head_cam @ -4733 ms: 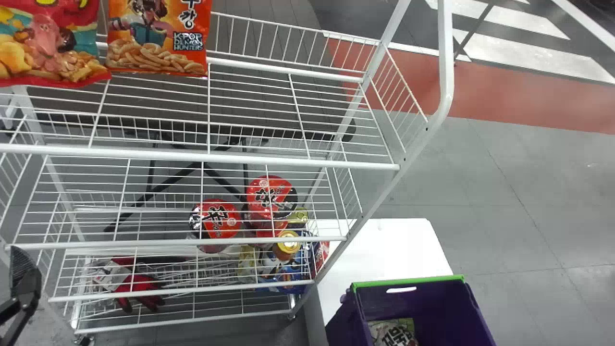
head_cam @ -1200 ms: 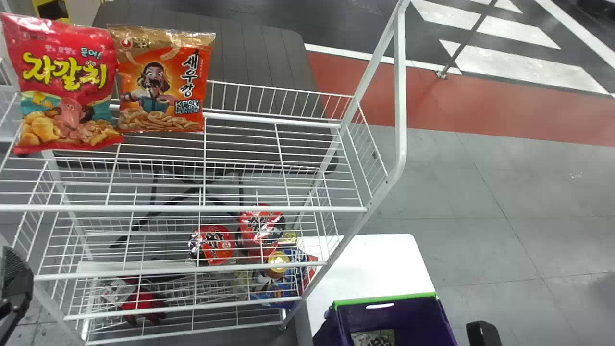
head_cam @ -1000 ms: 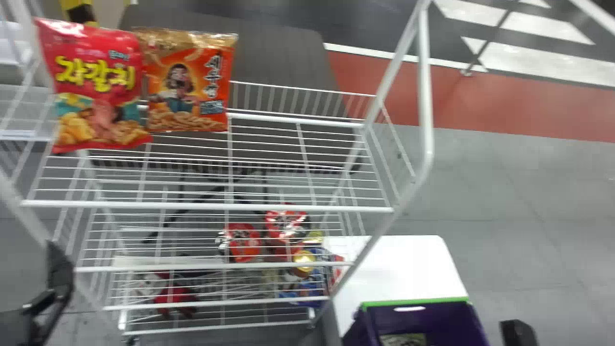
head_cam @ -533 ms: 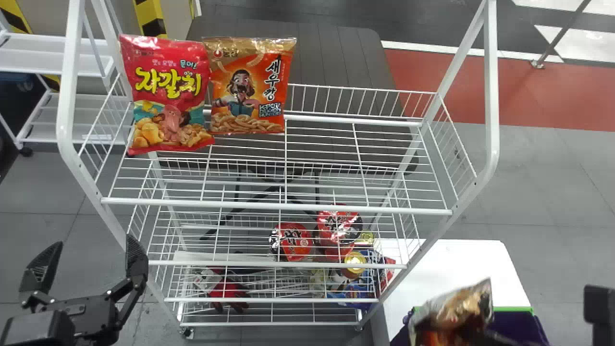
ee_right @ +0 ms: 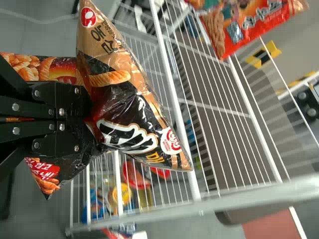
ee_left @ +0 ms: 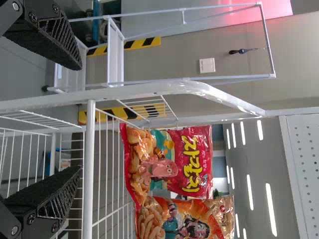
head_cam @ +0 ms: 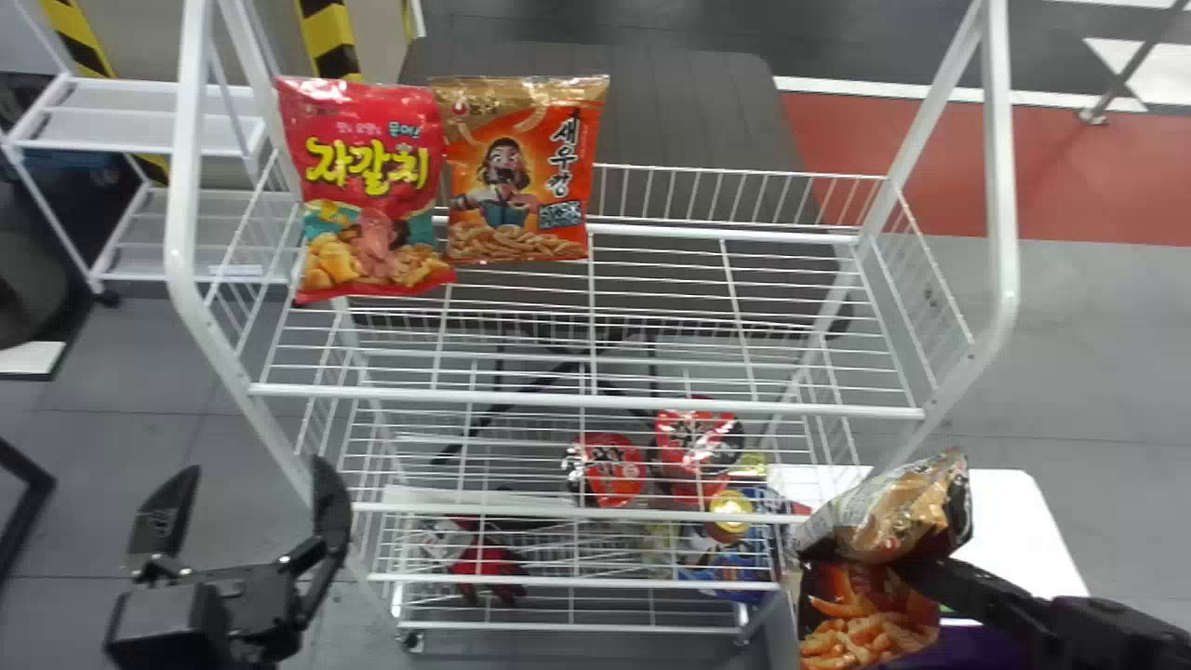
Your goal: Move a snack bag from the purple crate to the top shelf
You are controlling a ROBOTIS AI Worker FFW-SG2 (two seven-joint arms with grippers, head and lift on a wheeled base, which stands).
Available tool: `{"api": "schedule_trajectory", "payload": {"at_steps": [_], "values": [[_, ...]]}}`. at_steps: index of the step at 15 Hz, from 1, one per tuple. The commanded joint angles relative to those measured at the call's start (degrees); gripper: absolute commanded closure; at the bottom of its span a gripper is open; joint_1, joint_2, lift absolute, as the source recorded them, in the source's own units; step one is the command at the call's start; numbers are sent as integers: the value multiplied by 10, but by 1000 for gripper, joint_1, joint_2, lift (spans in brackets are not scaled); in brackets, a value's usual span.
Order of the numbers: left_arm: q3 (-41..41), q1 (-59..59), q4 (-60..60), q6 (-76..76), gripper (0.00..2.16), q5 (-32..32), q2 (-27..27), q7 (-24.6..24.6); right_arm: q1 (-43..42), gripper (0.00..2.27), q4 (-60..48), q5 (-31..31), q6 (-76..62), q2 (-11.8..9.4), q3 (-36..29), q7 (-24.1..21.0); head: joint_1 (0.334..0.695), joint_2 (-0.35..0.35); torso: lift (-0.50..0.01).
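One snack bag (head_cam: 870, 609) is in the right gripper (head_cam: 916, 560) in the head view, at the lower right, before the right-hand end of the white rack and partly over the purple crate (head_cam: 972, 649). It is glossy and crumpled, gold and black towards the upper end, orange with pictured crisps below. The left gripper (head_cam: 253, 473), lower left, has its fingers spread. On the top shelf (head_cam: 586, 398) a red bag (head_cam: 372, 186) and an orange bag (head_cam: 521, 167) stand side by side at the left.

In the left wrist view, that gripper's two fingers are wide apart, with nothing between them.

In the right wrist view, the fingers pinch the snack bag across its middle, so the foil gathers into deep creases; a gold-edged end with a round red mark and bold white lettering on black flares out beyond them.
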Motion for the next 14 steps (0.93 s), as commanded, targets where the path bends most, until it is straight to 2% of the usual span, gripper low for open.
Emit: {"api": "schedule_trajectory", "payload": {"at_steps": [1, 4, 11, 14], "values": [[-2, 0, -1, 1, 103, -2, 0, 0, 0, 1825, -37, -28, 13, 1, 8, -1, 695, -15, 0], [-2, 1, -4, 4, 103, -2, 3, 0, -1, 1825, -58, -72, -54, 1, 8, -12, 695, 32, 0], [-7, 1, -11, 20, 103, -5, 8, 0, -10, 1825, -67, -81, -205, 1, 74, -83, 695, 52, 0], [-10, -2, -11, 27, 103, -7, 9, -3, -50, 1825, -61, -71, -256, 1, 97, -132, 695, 62, 0]]}}
